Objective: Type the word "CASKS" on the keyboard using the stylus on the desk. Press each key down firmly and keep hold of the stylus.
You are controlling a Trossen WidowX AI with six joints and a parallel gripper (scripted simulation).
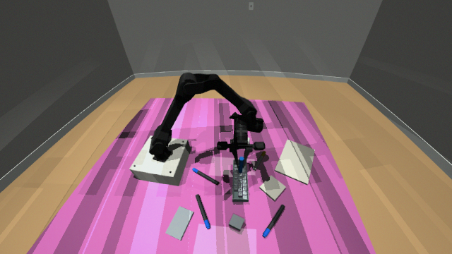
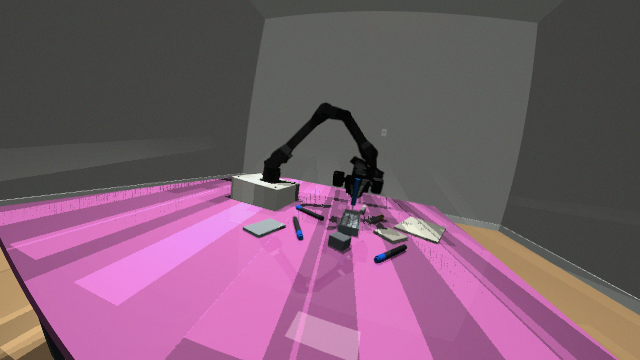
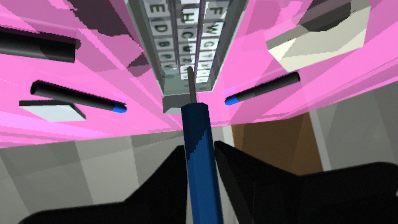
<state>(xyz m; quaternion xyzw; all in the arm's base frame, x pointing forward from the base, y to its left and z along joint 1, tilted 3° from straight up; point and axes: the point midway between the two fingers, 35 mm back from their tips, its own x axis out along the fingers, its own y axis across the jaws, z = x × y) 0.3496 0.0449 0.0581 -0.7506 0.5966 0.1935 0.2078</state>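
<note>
The dark keyboard with pale lettered keys lies lengthwise on the pink mat, in front of the arm. My gripper is shut on the blue stylus and holds it upright, pointing down. The stylus's thin grey tip is over the middle key column, at the end of the keyboard nearest the arm. I cannot tell whether it touches a key, and the key under it is hidden.
Three black pens with blue tips lie around the keyboard. A small grey block, a flat grey plate, two pale pads and a white and yellow pencil lie nearby. The arm's base box stands left.
</note>
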